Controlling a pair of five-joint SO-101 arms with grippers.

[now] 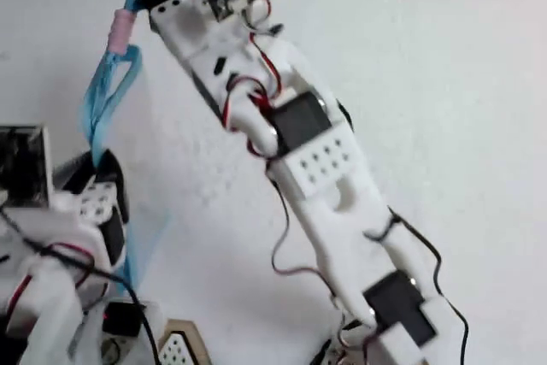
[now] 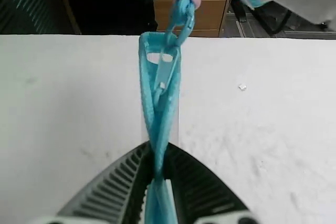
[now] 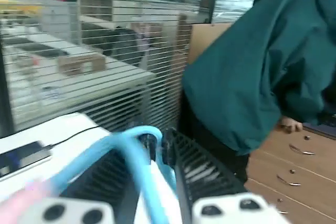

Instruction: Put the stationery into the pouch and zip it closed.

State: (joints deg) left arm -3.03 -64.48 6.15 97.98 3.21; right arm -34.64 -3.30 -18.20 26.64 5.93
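Being pinched at one end by the left claw, the pouch is held taut so its zip cord, gripped by the right claw, can be pulled.

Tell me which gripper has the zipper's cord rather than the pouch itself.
The right gripper: the blue cord loops between its fingers. The left gripper is instead clamped on the edge of the pouch.

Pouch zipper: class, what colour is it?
Light blue. The pouch zipper shows best in the left wrist view.
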